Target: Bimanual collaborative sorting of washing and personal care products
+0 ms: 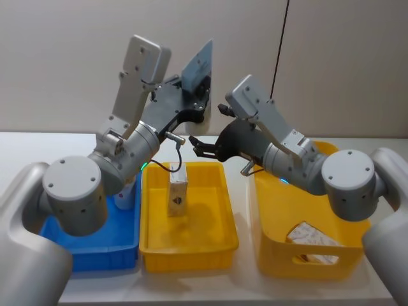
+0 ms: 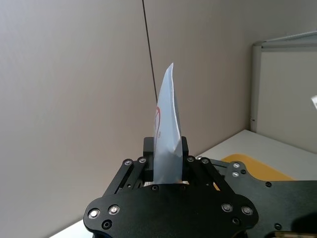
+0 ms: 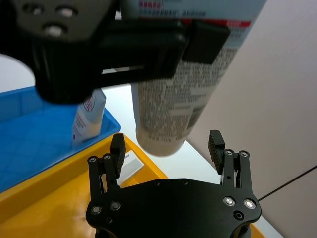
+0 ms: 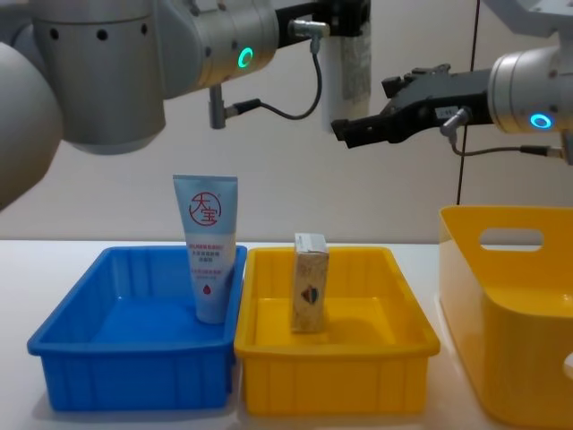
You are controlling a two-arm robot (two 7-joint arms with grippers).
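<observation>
One tube [image 2: 167, 114] clenched in left end effector [image 2: 166, 151], held high, right end effector [image 3: 167, 145] spread open at its lower end, carton [image 4: 309, 282] upright in yellow tray [image 4: 336, 383].

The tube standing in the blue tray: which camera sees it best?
The chest view: the tube stands whole in the blue tray, logo facing the camera. In the head view the left arm hides most of it. In the right wrist view the left gripper, shut on another tube, covers its upper end.
</observation>
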